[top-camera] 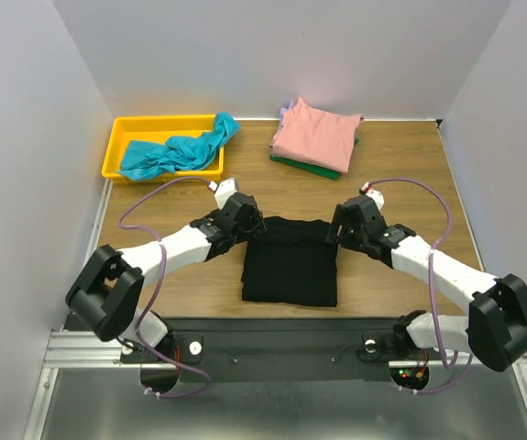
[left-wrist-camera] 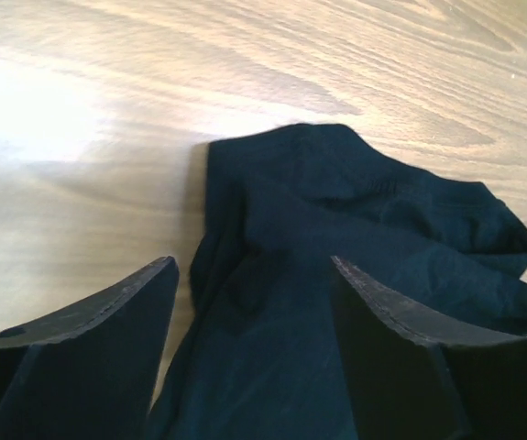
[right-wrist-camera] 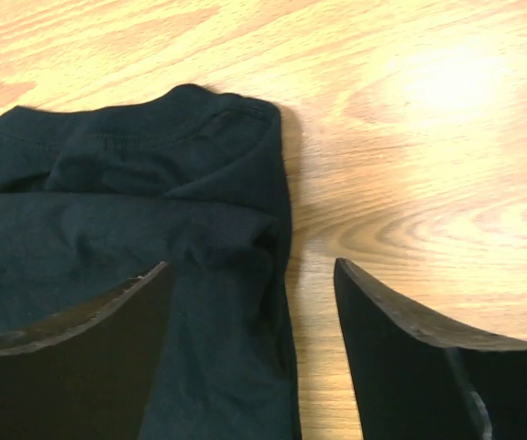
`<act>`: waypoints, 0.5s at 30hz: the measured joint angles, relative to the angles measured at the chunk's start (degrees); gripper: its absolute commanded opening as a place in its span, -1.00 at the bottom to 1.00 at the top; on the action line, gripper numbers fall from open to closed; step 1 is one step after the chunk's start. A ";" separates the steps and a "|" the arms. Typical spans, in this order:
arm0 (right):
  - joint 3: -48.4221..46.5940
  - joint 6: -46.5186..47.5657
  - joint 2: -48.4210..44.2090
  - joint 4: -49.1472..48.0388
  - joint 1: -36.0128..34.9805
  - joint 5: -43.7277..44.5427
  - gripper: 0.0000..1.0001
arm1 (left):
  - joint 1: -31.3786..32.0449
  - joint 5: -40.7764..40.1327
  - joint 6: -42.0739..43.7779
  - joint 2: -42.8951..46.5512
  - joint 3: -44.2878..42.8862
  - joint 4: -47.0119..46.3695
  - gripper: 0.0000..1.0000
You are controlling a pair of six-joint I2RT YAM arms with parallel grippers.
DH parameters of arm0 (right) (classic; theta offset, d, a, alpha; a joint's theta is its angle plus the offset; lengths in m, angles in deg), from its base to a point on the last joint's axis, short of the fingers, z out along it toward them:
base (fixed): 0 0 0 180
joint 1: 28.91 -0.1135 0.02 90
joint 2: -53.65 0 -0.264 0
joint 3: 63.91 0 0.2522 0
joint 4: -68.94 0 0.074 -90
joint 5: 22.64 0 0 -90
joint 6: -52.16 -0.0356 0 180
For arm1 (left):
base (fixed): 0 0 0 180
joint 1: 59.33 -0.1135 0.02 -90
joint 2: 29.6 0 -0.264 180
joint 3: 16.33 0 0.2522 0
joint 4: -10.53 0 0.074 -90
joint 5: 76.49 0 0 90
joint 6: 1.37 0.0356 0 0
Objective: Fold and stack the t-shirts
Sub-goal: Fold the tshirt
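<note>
black t-shirt folded on wooden table, white walls; left hand, right hand spread at far corners.

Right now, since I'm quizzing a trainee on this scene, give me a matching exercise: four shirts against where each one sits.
Shirts:
1. black t-shirt
2. teal t-shirt
3. salmon-pink t-shirt
4. green t-shirt

Places:
a. top of the far stack
b. draped in the yellow bin
c. folded, lying alone in the middle
d. beneath the pink one, only an edge showing

Pairs: 1-c, 2-b, 3-a, 4-d
</note>
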 measured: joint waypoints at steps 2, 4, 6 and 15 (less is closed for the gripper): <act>0.00 0.04 0.55 -0.83 0.00 -0.59 0.35 | -0.28 1.11 0.55 -3.04 -1.36 -1.18 0.35; 0.00 0.04 1.22 -1.88 0.02 -1.11 0.15 | -0.35 1.88 0.94 -5.11 -1.86 -1.70 0.21; 0.00 0.00 2.03 -2.78 0.09 -1.68 0.07 | -0.52 2.91 1.16 -7.37 -2.25 -2.25 0.13; 0.00 -0.42 8.22 -4.83 0.66 -4.44 -0.99 | -0.70 5.92 1.62 -10.29 -2.71 -3.34 -1.00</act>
